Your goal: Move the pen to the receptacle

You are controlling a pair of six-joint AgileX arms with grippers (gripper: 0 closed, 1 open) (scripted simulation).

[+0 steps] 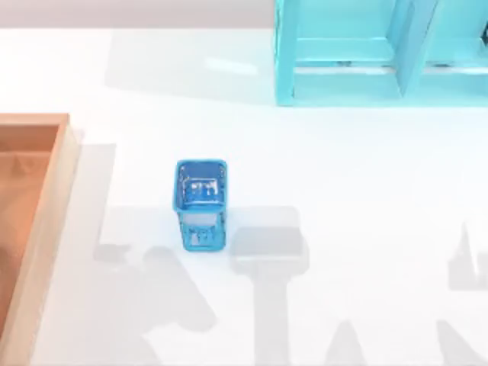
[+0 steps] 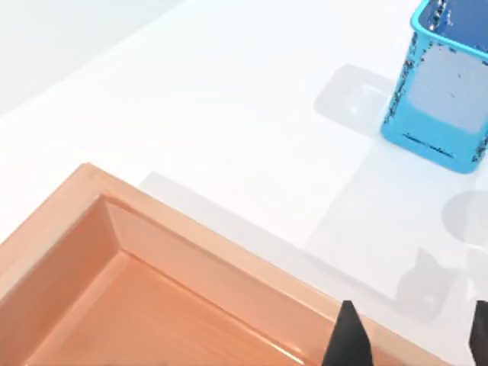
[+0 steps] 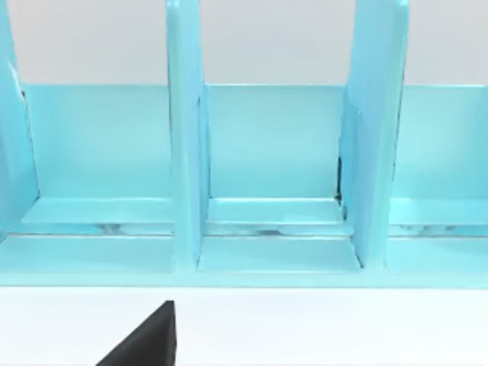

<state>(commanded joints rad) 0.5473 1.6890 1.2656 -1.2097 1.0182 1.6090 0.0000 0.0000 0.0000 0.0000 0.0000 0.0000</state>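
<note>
The pen is hidden. The receptacle, a shallow wooden tray (image 1: pixel 47 221) with an orange-brown inside and a tan rim, lies at the table's left edge. In the left wrist view its corner and rim (image 2: pixel 229 255) run across the picture. My left gripper (image 2: pixel 414 343) hovers over that rim, on the side toward the blue cup. It is open, with two black fingertips (image 2: pixel 348 339) standing well apart and nothing between them. My right gripper (image 3: pixel 145 341) appears as a black wedge above the white table, facing the shelf unit.
A small translucent blue square cup (image 1: pixel 201 202) stands upright near the table's middle, right of the tray, and the left wrist view also catches this cup (image 2: pixel 442 91). A big light-blue shelf unit (image 1: pixel 381 53) fills the back right, and its compartments (image 3: pixel 267 152) are close before the right wrist.
</note>
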